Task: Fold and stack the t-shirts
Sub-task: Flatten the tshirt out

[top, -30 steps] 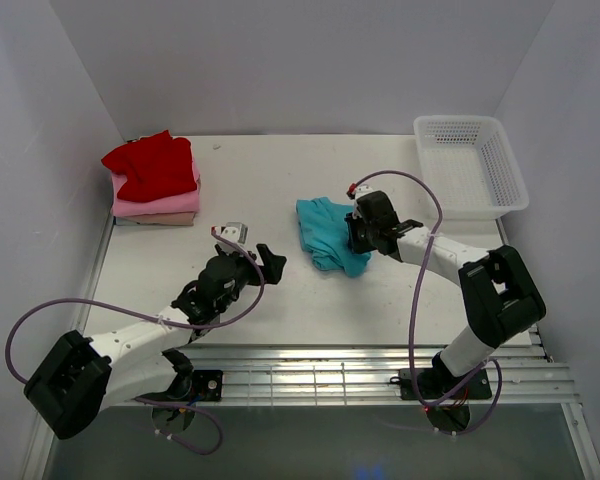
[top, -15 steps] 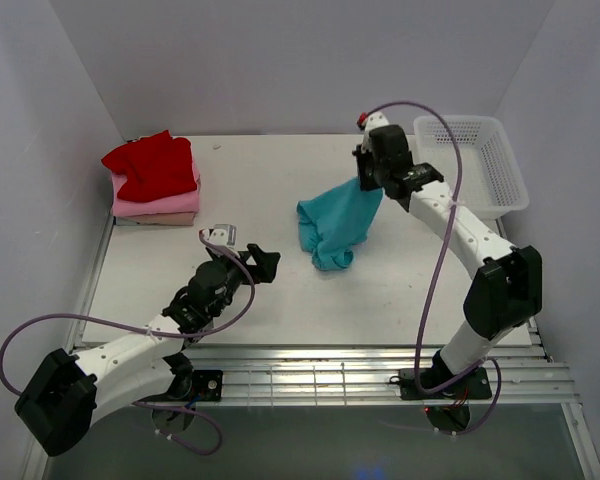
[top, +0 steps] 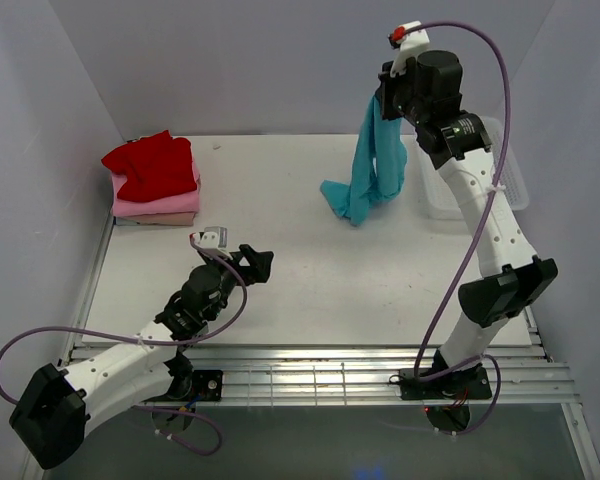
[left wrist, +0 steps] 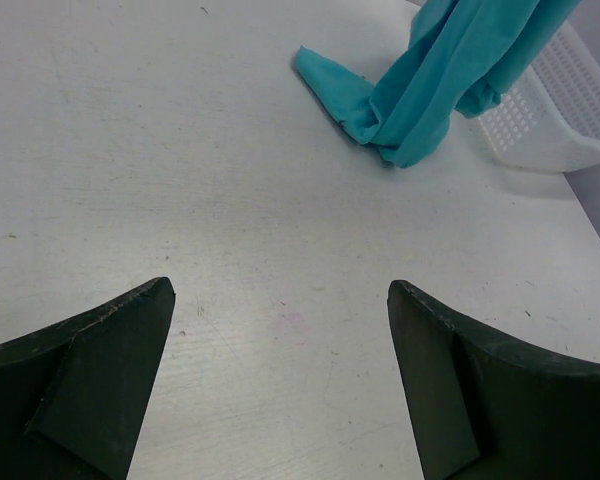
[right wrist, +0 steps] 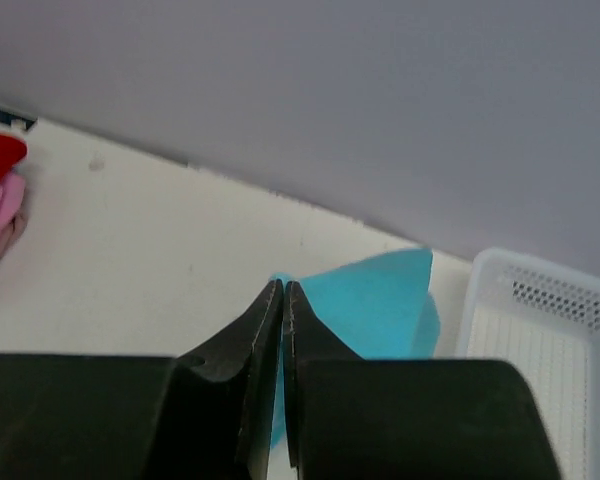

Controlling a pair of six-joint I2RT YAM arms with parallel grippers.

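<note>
A teal t-shirt [top: 372, 165] hangs in a long drape from my right gripper [top: 387, 100], which is raised high over the back right of the table and shut on its top edge; the lower end still touches the table. In the right wrist view the jaws [right wrist: 283, 290] are pressed together with teal cloth [right wrist: 380, 310] between and behind them. The left wrist view shows the shirt's trailing end [left wrist: 400, 110] on the table far ahead. My left gripper [top: 258, 258] is low over the front left, open and empty. Red [top: 152, 163], pink [top: 160, 204] and beige [top: 155, 219] shirts lie stacked at the back left.
A white mesh basket [top: 510, 180] stands at the back right, partly behind the right arm, and shows as basket [left wrist: 550, 100] beside the hanging cloth and basket [right wrist: 540, 360] below the right wrist. Grey walls enclose the table. Purple cables loop off both arms.
The right gripper closed on the teal shirt and lifted it from the table middle up and back to the right, so it now hangs. The left gripper drew back slightly toward the front left.
</note>
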